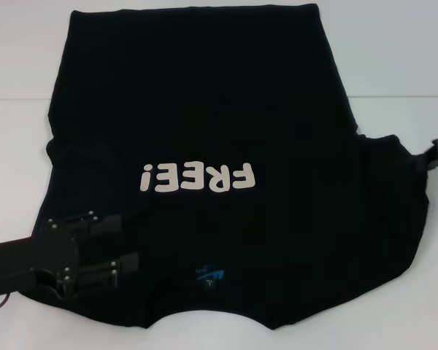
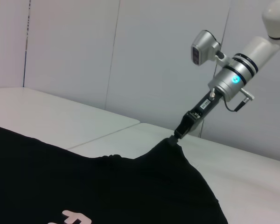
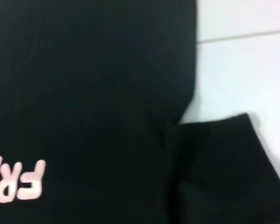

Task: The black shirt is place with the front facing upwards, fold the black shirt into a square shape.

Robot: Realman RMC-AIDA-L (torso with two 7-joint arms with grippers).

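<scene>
Black shirt [image 1: 219,124] spread front up on white table [image 1: 394,44], collar toward robot. White "FREE!" lettering [image 1: 197,177] upside down in head view (blue neck label [image 1: 209,277] unreadable). Left gripper [image 1: 109,244] over shirt's left shoulder, fingers spread. Right gripper [image 2: 177,135] clenched on shirt's right sleeve edge.

A robotics test lab: a bare white surface [image 1: 394,58] made of panels joined at a seam, backed by plain pale wall panels [image 2: 107,51], with a silver-and-white robot arm [image 2: 235,74] showing a lit blue ring reaching in over it.
</scene>
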